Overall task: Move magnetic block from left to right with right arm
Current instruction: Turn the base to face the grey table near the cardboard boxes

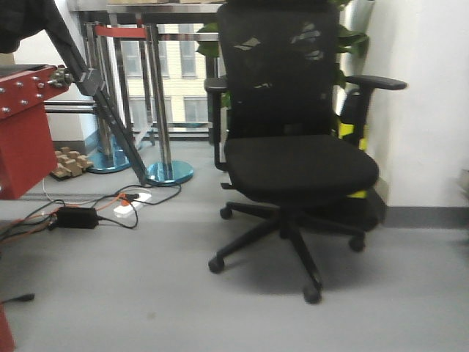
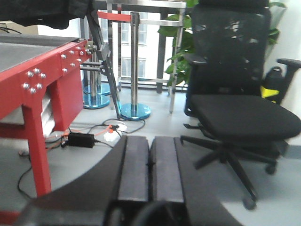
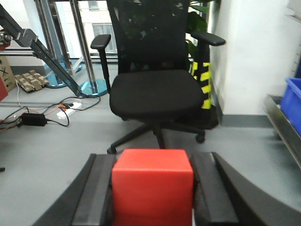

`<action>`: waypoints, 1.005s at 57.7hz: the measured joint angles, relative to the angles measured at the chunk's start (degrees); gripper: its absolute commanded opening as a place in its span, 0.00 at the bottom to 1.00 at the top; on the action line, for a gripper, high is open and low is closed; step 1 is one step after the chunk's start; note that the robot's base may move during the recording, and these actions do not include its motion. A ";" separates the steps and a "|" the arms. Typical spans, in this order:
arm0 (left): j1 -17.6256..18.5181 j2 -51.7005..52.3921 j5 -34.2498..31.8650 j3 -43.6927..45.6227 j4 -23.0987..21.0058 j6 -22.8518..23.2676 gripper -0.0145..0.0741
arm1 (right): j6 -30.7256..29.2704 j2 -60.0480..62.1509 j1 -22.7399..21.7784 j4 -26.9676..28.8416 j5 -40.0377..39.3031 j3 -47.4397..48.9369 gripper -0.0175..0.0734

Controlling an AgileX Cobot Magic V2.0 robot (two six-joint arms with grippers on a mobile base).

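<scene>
Right wrist view, nearest: right gripper (image 3: 153,162) clamped on the magnetic block (image 3: 153,193). The red cube sits squeezed between the two black fingers (image 3: 94,193), touching both, with its top face and front face showing. The block fills the lower centre of that view, grey floor (image 3: 56,146) behind it.

Left wrist view, nearest: left gripper (image 2: 150,141) closed, its two dark pads pressed together with only a thin seam between them and nothing held.

Next out, on the floor to the left: a black power brick (image 1: 77,216) with tangled cables and a white plug strip (image 1: 132,202) just beside it. A red metal table frame (image 2: 37,84) with silver bolts stands at the left edge, one leg down to the floor.

Mid-distance: black mesh office chair (image 1: 293,161) on castors, facing the cameras, seat empty. A yellow-and-black striped object (image 3: 202,80) is behind its right side, against the white wall (image 1: 425,132). A blue bin (image 3: 294,103) is at the far right edge of the right wrist view.

Farthest: chrome barrier posts (image 1: 161,95) on round blue bases, a green plant (image 2: 181,52) and a bright window (image 1: 183,73).
</scene>
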State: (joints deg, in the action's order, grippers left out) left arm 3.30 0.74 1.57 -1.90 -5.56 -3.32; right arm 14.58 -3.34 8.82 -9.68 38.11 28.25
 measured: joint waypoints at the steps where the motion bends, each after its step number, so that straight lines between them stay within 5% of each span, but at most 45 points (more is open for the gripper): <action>1: 0.00 0.00 0.00 0.00 0.00 0.00 0.02 | 0.00 0.00 0.00 0.00 0.00 0.00 0.45; 58: 0.00 0.00 0.00 0.00 0.00 0.00 0.02 | 0.00 0.00 0.00 0.00 0.00 0.00 0.45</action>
State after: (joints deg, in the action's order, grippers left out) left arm 3.30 0.74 1.57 -1.90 -5.56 -3.32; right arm 14.58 -3.34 8.82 -9.68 38.11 28.25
